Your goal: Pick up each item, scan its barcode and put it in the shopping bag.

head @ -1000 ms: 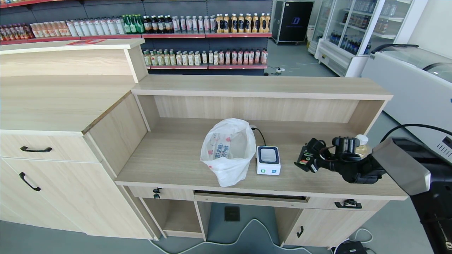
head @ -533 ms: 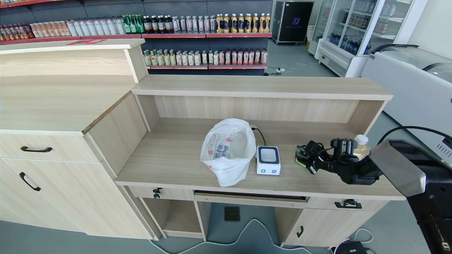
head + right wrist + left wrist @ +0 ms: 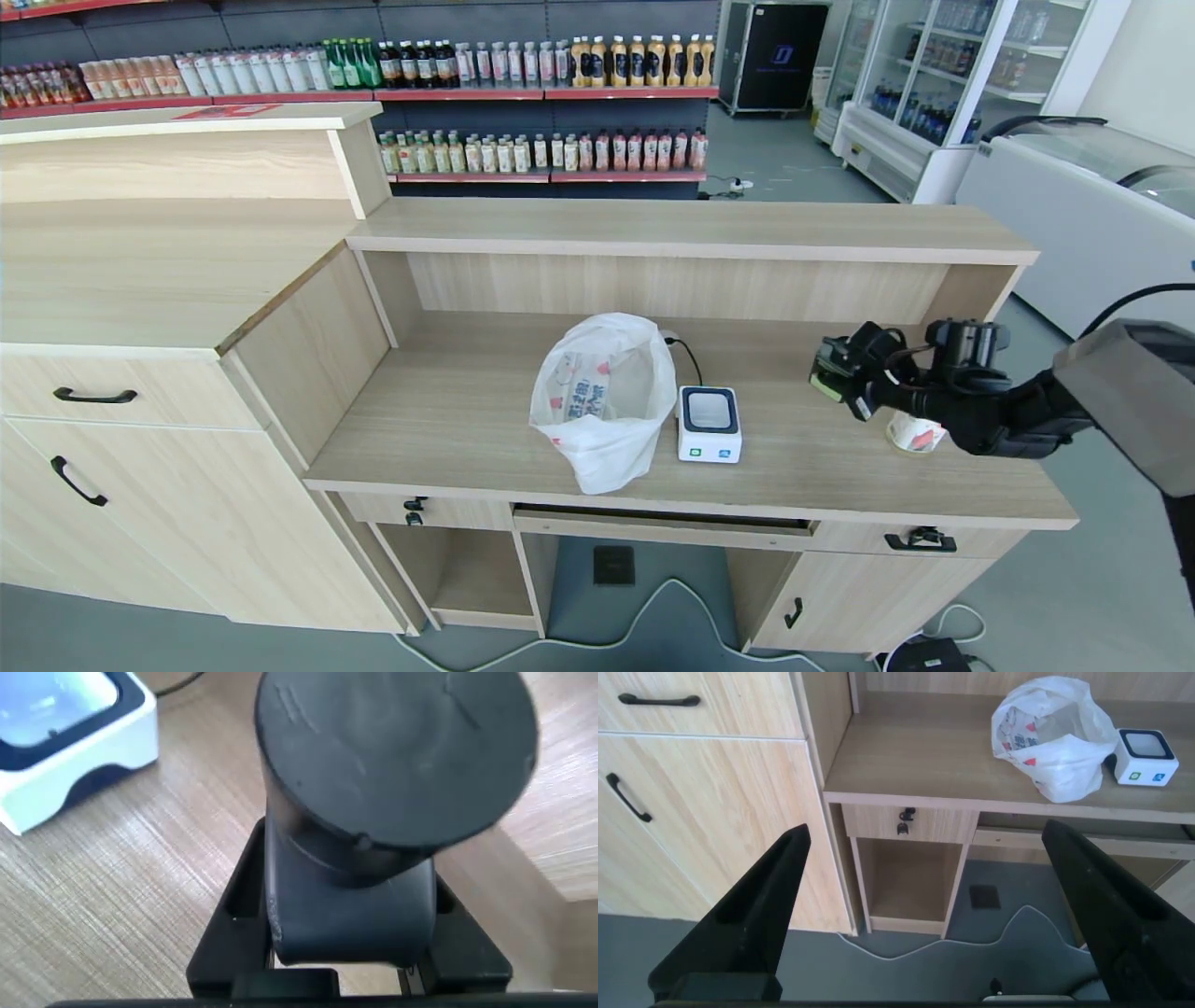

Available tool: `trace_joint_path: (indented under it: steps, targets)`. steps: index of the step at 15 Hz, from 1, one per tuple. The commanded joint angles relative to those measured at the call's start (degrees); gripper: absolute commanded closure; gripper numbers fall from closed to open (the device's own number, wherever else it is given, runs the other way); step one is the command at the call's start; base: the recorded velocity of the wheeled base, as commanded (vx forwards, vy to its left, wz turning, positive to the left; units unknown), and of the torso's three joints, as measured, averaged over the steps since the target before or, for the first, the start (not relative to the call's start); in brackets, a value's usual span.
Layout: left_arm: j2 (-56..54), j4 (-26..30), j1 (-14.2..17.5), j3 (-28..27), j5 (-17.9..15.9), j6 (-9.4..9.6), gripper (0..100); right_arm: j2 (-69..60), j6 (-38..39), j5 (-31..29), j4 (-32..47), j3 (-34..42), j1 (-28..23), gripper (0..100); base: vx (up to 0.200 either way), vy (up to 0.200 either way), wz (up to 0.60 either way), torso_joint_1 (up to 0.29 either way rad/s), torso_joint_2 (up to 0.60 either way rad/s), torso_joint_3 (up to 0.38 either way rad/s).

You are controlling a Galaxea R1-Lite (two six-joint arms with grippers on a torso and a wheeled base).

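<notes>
Checkout counter, stock as seen from the head view

- Counter (image 3: 448, 420): pale wood, a recess walled at the back and both sides, with a shelf overhead; the front edge is open.
- Shopping bag (image 3: 602, 401): white plastic, mouth open upward, standing at mid-counter. Its base reaches the front edge. Bare wood runs from its 9 o'clock side to the left wall.
- Scanner (image 3: 709, 425): white box, just beside the bag at its 3 o'clock, set near the front edge. A cable (image 3: 689, 355) trails off at 12 o'clock toward the back wall.
- Right gripper (image 3: 840, 373): over the counter at the scanner's 2 o'clock, well apart from it, fingers clamped on a black object (image 3: 392, 756). An open strip of wood lies between scanner and gripper.
- Bottle (image 3: 913, 433): stands on the counter at the gripper's 4 o'clock, its top hidden under the right arm, near the right wall.
- Left gripper (image 3: 924, 840): fingers spread wide with nothing between them, off the counter, over the floor before the drawer fronts
</notes>
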Motion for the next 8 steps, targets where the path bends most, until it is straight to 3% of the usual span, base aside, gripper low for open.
trace_joint_path:
  steps: [1, 2, 5, 6, 7, 8]
  targets:
    - [0.0, 0.0, 0.0, 0.0, 0.0, 0.02, 0, -20.5, 1.0, 0.6, -4.5, 13.8, -2.6, 100, 0.0, 0.0, 0.0, 0.0, 0.0, 0.0]
    - [0.0, 0.0, 0.0, 0.0, 0.0, 0.02, 0, -24.9, -0.8, 1.2, -6.8, 18.0, -3.0, 100, 0.0, 0.0, 0.0, 0.0, 0.0, 0.0]
    - [0.0, 0.0, 0.0, 0.0, 0.0, 0.02, 0, -42.9, -20.2, 2.1, -19.1, 42.4, -6.6, 100, 0.0, 0.0, 0.0, 0.0, 0.0, 0.0]
    - [0.0, 0.0, 0.0, 0.0, 0.0, 0.02, 0, -49.2, -31.9, 8.0, -20.8, 50.9, -7.9, 100, 0.0, 0.0, 0.0, 0.0, 0.0, 0.0]
    - [0.0, 0.0, 0.0, 0.0, 0.0, 0.02, 0, -52.4, -39.1, 15.9, -17.4, 51.7, -6.1, 100, 0.0, 0.0, 0.0, 0.0, 0.0, 0.0]
    - [0.0, 0.0, 0.0, 0.0, 0.0, 0.02, 0, -54.6, -49.2, 22.0, -12.9, 51.5, -0.6, 100, 0.0, 0.0, 0.0, 0.0, 0.0, 0.0]
